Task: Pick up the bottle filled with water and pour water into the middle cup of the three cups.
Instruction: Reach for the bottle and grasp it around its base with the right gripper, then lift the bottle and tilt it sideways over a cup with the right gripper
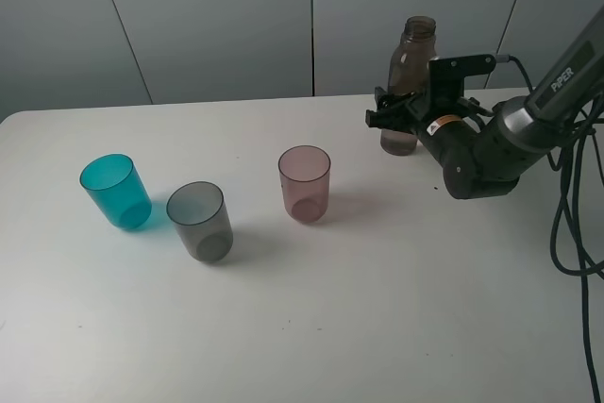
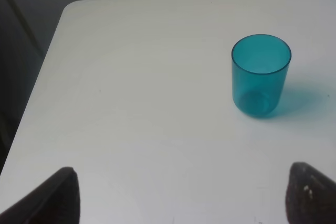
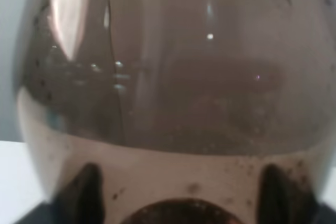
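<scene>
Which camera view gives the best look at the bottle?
The exterior high view: it shows the bottle upright on the table, neck to base, except where the right end effector crosses it. The right wrist view shows only a blurred close-up of its wall. The left wrist view shows none of it.

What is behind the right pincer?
The bottle stands upright on the table, clasped by the right pincer. The pincer covers part of its lower body, so the water level cannot be seen.
</scene>
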